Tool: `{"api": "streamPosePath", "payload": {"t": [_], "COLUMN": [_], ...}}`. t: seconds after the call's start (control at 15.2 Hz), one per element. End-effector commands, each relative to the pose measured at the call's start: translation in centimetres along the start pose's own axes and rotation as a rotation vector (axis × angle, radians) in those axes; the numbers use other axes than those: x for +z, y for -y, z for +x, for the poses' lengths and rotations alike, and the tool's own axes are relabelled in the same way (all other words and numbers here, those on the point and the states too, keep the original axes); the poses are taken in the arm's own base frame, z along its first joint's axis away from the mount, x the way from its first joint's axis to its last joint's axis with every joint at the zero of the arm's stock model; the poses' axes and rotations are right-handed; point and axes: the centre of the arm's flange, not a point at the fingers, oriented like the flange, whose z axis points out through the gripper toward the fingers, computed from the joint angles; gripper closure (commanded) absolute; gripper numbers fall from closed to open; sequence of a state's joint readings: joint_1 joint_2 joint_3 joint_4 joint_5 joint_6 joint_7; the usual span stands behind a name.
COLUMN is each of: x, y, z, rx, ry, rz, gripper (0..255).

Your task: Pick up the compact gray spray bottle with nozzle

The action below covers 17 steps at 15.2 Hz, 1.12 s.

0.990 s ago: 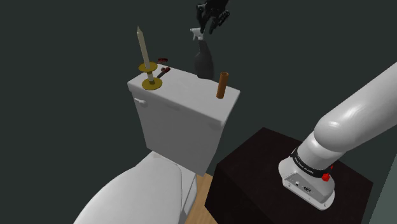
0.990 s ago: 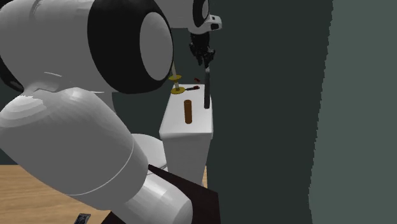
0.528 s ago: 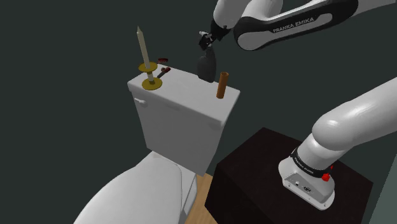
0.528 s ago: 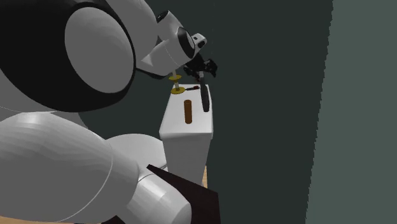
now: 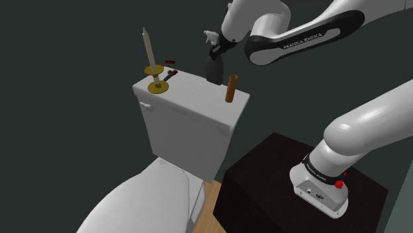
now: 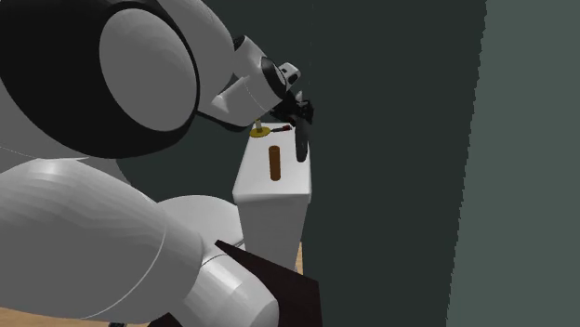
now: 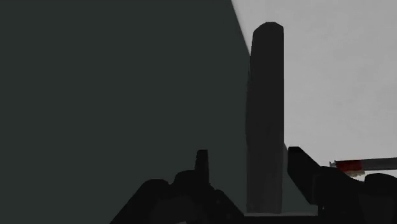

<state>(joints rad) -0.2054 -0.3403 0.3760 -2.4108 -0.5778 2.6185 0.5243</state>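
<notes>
**SPOTTER ONE:** Toilet tank, mid-grasp. Your tool (image 5: 215, 50) sits at the upper part of the dark gray spray bottle (image 5: 213, 69). The spray bottle stands upright near the back edge of the white tank lid (image 5: 192, 99).

**SPOTTER TWO:** In the shoulder view, you have the candle (image 5: 147, 46) at about nine o'clock of the spray bottle. The brown cylinder (image 5: 231, 88) is at about four o'clock, near it but not touching.

**SPOTTER ONE:** In the wrist view, the fingers (image 7: 201, 167) stand apart with the spray bottle (image 7: 264, 108) between them. One finger looks almost against its side, and the other shows a clear gap. Your tool is open around it and grips nothing.

**SPOTTER TWO:** By our read, the step in hand is the grasp itself: you are in position but not yet closed.

**SPOTTER ONE:** The next move likely calls for centring, since the spray bottle sits nearer one finger. Close squarely so the first contact does not tip it.

**SPOTTER TWO:** Then lift straight up. That keeps you off the brown cylinder at four o'clock and the dark wall (image 5: 79, 40) close behind at twelve.
</notes>
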Motion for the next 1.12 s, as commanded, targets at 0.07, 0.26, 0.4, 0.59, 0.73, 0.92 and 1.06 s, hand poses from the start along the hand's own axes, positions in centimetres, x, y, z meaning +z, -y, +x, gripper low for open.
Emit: {"api": "streamPosePath", "payload": {"t": [0.07, 0.26, 0.4, 0.59, 0.73, 0.92, 1.06], "x": [0.1, 0.1, 0.1, -0.3, -1.1, -2.3, -3.1], "y": [0.0, 0.0, 0.0, -0.2, -0.5, -1.0, -1.4], "z": [-0.1, -0.1, -0.1, 0.3, 0.9, 1.8, 2.4], "rx": [0.0, 0.0, 0.0, 0.0, 0.0, 0.0, 0.0], "ry": [0.001, 0.001, 0.001, 0.001, 0.001, 0.001, 0.001], "rz": [0.0, 0.0, 0.0, 0.0, 0.0, 0.0, 0.0], "gripper": [255, 255, 255, 255, 255, 255, 255]}}
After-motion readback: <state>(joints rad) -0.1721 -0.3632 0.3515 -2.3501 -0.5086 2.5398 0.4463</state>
